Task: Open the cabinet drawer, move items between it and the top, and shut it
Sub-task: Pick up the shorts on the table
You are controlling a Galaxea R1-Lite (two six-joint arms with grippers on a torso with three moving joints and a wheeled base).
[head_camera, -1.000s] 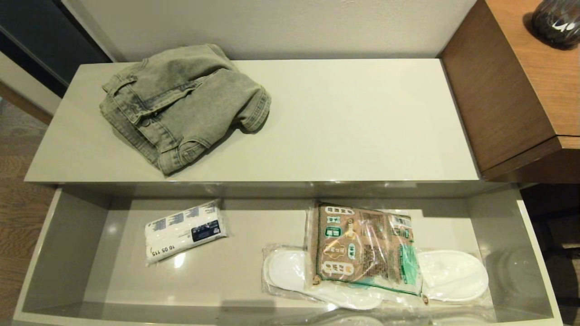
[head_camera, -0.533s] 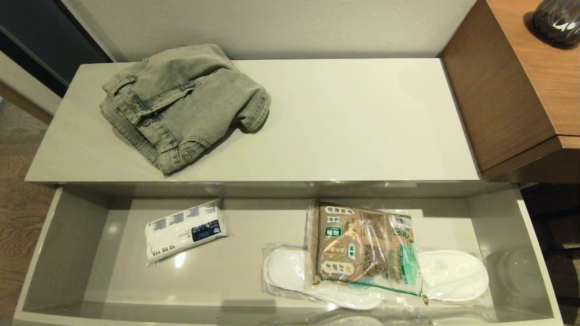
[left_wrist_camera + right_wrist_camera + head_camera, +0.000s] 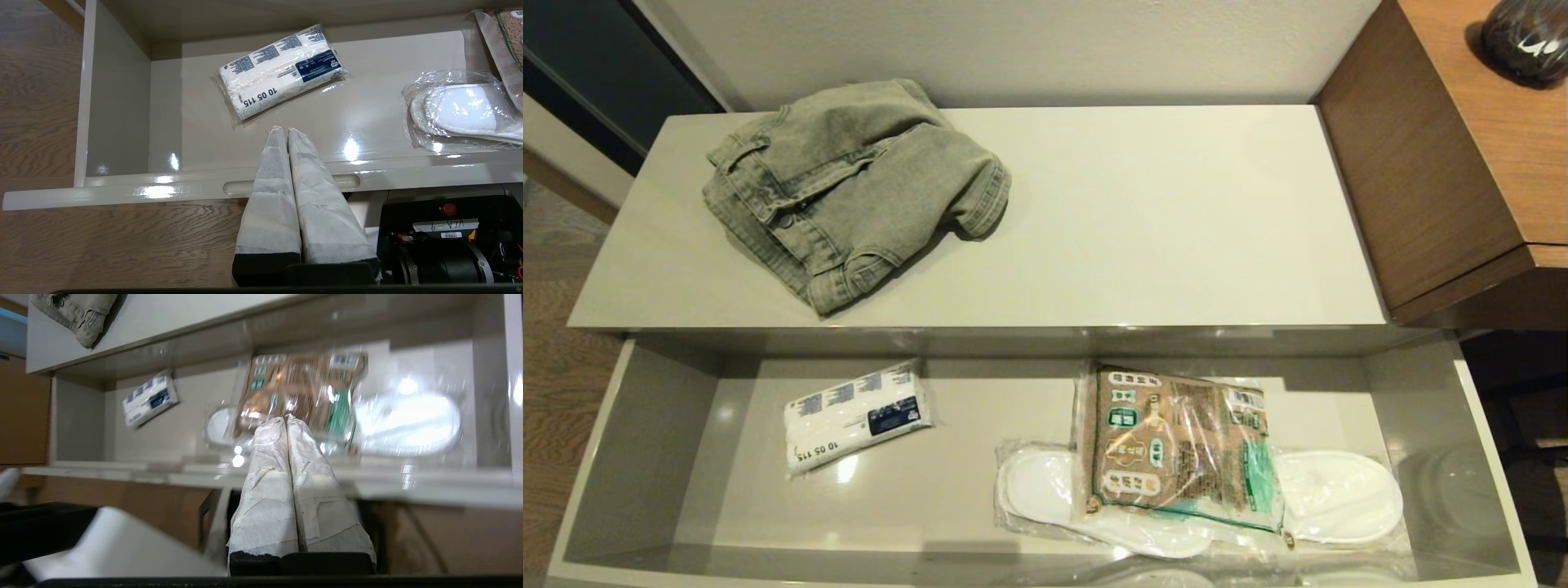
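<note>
Wood flooring is showing at the left of our low cabinet, whose top is carrying the folded denim garment at its left end. Below it, the cabinet drawer is standing fully pulled out. Working left to right inside it, we are seeing a white wrapped pack printed "10 05 115", then a brown-and-green printed packet lying across plastic-wrapped white slippers; its lettering is not legible.

We are holding the left claw closed and empty above the drawer's front edge, near the white pack. We are holding the right claw closed and empty short of the printed packet.

Opening appears complete; the transfer step is in hand. Next, we judge that one claw must open before descending onto an item.
</note>
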